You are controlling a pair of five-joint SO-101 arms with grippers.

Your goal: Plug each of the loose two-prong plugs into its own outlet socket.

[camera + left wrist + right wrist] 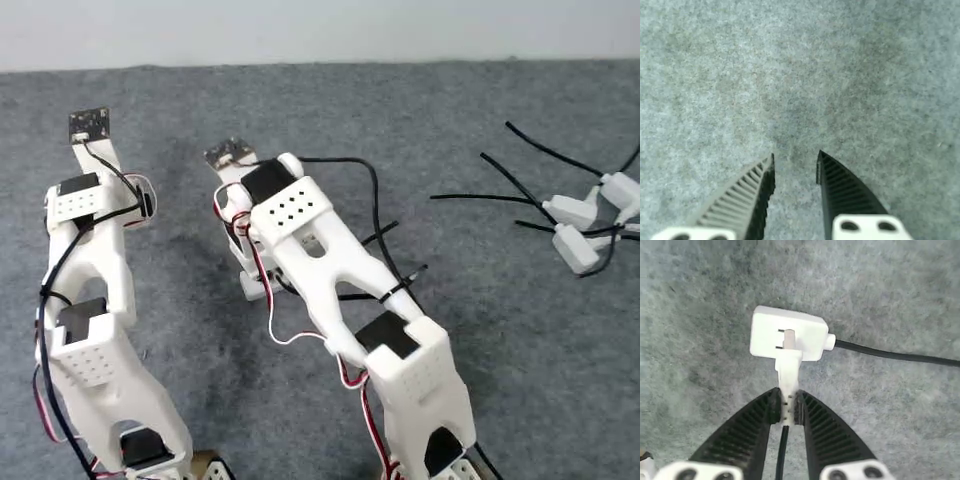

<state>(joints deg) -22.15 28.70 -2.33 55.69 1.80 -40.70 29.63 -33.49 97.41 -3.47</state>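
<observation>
The right claw [787, 401] is clenched on a white plug [788, 372], pinching it by its thin back end, where its black wire comes out. The socket [807, 335] lies on the grey counter [790, 60], just past the tip of that plug, straight ahead of the claw. The plug's long way points right at the socket's face, and its front end touches the face by the two little slots. I can't tell if the prongs are in yet or only resting there. The socket's own cord [890, 356] runs off sideways, across the line of the plug. So I think the next push has to go straight along the plug, into the socket. The left claw [795, 165] is released, with its jaws apart and nothing in it, over bare counter away from the socket. The right arm is the nearer one. The other plugs [580, 225] lie far off from the socket, by the counter's edge.
</observation>
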